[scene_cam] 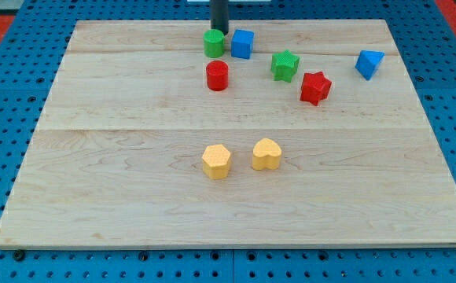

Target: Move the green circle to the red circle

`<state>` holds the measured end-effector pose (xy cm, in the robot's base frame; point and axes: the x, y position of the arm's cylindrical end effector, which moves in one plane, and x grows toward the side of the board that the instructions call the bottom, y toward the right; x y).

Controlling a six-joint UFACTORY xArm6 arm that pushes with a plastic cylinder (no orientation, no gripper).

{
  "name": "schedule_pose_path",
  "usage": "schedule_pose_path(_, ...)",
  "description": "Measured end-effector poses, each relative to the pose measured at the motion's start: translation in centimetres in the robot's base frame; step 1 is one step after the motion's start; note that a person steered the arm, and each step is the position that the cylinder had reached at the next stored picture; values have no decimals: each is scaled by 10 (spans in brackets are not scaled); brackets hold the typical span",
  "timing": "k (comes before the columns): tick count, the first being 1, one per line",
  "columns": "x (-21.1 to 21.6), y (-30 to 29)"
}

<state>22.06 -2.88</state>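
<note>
The green circle (213, 43) stands near the view's top, left of centre, on the wooden board (134, 196). The red circle (217, 75) stands just below it, with a small gap between them. My tip (219, 31) is at the top edge, just above and slightly right of the green circle, touching or nearly touching it. A blue cube (242, 43) sits right beside the green circle, on its right.
A green star (285, 65) and a red star (315, 87) lie right of the red circle. A blue triangular block (369, 63) is at the far right. A yellow hexagon (216, 161) and a yellow heart (266, 154) lie near the centre bottom.
</note>
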Motion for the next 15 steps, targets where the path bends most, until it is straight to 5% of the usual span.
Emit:
schedule_pose_path(2,-12,-32)
schedule_pose_path(3,-28,17)
schedule_pose_path(5,34,3)
schedule_pose_path(7,51,-19)
schedule_pose_path(9,141,-80)
schedule_pose_path(11,166,-29)
schedule_pose_path(13,158,13)
schedule_pose_path(15,146,-64)
